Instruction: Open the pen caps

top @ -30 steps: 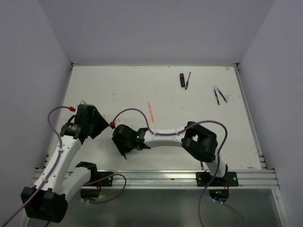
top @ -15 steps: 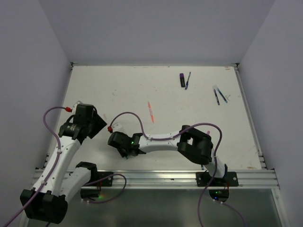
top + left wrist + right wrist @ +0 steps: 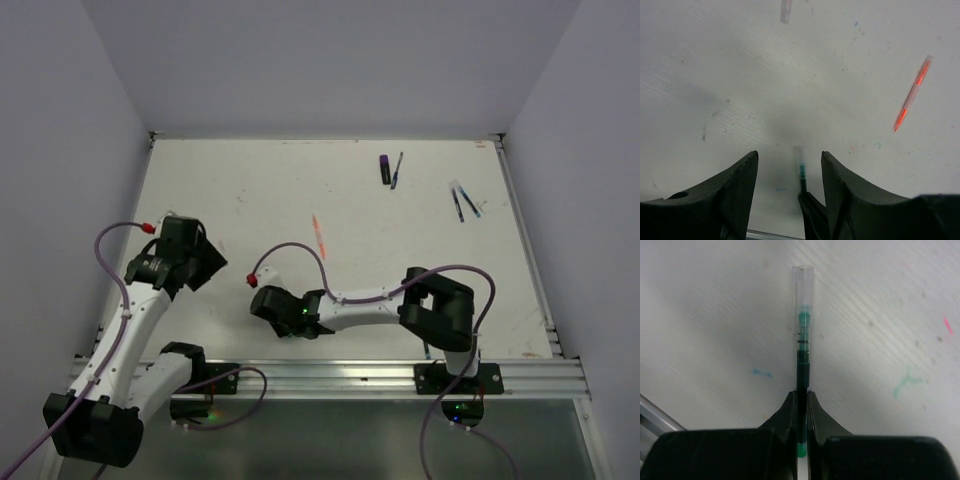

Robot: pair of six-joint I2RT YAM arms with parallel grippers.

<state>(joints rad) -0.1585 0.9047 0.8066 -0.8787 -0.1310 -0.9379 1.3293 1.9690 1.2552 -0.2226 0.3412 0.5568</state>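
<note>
A green pen (image 3: 802,347) with a clear cap (image 3: 803,282) lies on the white table, and my right gripper (image 3: 802,395) is shut on its barrel, cap end pointing away. In the left wrist view the same pen (image 3: 801,172) and its cap (image 3: 798,152) show between the wide-open fingers of my left gripper (image 3: 789,156), which holds nothing. From above, the left gripper (image 3: 205,262) sits left of the right gripper (image 3: 262,300). An orange pen (image 3: 318,236) lies farther back.
A stubby purple marker (image 3: 385,168) and a blue pen (image 3: 397,170) lie at the back, two more pens (image 3: 463,203) at the back right. A small clear piece (image 3: 786,10) lies ahead of the left gripper. Walls close in left, right and behind.
My right gripper has closed onto the green pen and its arm has shifted slightly right along the near edge. The left gripper has barely moved and stays open.
</note>
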